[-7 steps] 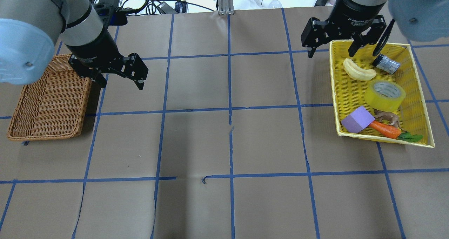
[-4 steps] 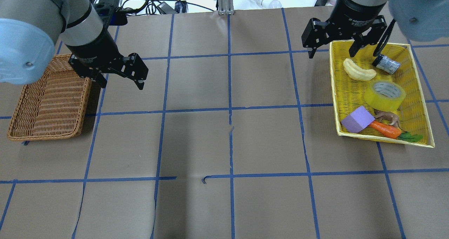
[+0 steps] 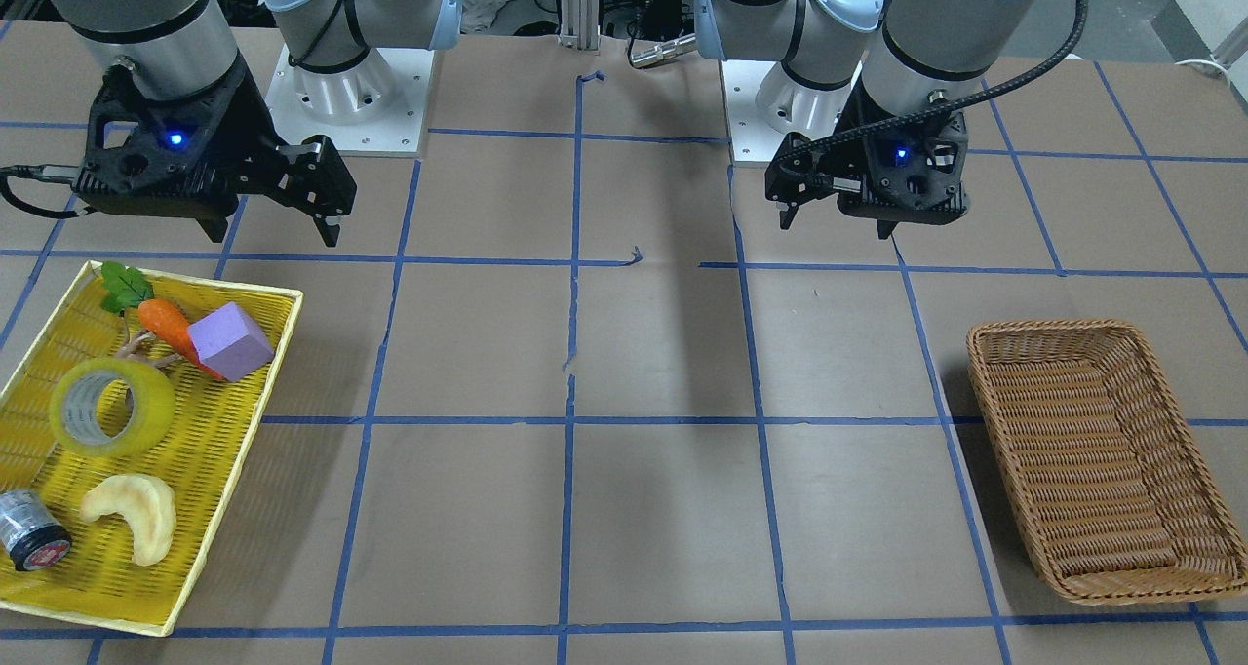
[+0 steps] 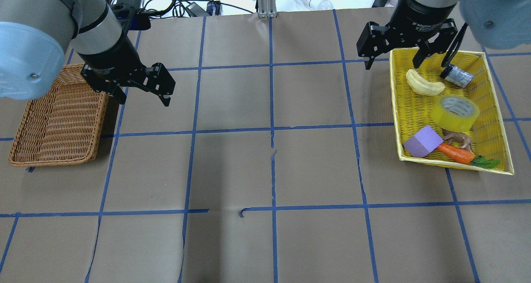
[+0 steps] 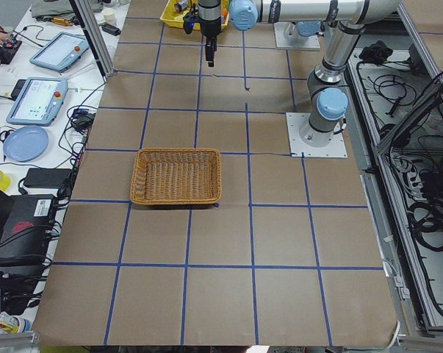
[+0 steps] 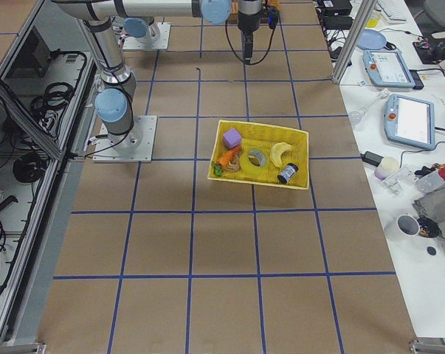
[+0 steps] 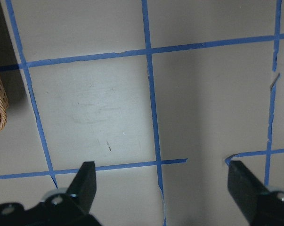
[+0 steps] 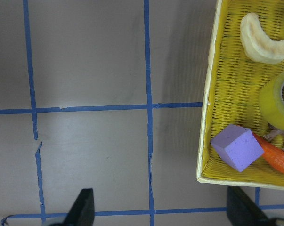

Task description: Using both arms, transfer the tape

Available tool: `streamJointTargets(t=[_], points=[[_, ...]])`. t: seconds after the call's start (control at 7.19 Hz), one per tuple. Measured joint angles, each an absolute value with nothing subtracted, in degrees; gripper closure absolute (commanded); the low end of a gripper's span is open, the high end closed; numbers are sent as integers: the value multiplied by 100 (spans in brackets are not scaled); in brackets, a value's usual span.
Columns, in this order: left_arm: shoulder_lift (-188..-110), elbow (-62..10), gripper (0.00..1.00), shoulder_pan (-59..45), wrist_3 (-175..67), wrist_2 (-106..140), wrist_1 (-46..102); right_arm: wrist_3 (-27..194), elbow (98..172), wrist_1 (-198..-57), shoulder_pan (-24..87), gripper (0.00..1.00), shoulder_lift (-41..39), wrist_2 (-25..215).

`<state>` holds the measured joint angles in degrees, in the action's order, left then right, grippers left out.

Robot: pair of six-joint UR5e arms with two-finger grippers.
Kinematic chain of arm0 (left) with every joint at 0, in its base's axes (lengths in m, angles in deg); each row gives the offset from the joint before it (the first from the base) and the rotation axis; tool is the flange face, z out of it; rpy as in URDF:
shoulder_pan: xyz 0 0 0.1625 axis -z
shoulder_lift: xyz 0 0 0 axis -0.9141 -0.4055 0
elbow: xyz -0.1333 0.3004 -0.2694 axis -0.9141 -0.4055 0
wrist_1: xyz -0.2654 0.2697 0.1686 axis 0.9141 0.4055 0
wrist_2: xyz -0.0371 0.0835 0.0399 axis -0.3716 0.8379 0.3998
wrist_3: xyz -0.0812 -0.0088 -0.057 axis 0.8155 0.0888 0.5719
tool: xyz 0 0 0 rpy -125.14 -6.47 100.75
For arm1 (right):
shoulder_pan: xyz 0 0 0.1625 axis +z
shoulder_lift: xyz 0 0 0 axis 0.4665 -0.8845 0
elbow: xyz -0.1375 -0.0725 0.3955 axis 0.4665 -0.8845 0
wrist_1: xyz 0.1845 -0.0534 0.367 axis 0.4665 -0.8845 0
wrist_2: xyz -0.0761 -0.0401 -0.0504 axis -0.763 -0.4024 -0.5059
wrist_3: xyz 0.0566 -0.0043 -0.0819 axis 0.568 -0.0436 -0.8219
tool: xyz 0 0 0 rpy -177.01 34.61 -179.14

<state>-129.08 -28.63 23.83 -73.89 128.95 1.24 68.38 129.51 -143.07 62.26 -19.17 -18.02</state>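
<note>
Two robot arms hang over a brown paper counter point(image 4: 265, 171) gridded in blue tape. There are two baskets: one yellow basket point(image 4: 396, 108) and one wicker basket point(image 4: 54, 163), well apart at opposite ends.

The yellow basket holds six things: one tape point(image 4: 455, 113) near its middle, lying flat, plus one purple block point(image 4: 423, 140), one carrot point(image 4: 456, 153), one pale crescent point(image 4: 424, 84), one small dark cylinder point(image 4: 457, 75) and one brown animal figure point(image 4: 456, 138).

The left fingers point(image 4: 165, 93) are spread wide, holding nothing, beside the wicker basket. The right fingers point(image 4: 365, 46) are spread wide too, holding nothing, above the yellow basket's far corner.

The figure is partly hidden behind the tape. The right wrist view cuts off most of the tape.
</note>
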Motion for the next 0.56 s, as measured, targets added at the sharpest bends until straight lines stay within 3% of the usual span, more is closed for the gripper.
streamJointTargets(t=[0.56], points=[[-12904,-2861,0,2387,-7385,12893,144,6798,12892,-14275,6170,0,-1883,-1802]])
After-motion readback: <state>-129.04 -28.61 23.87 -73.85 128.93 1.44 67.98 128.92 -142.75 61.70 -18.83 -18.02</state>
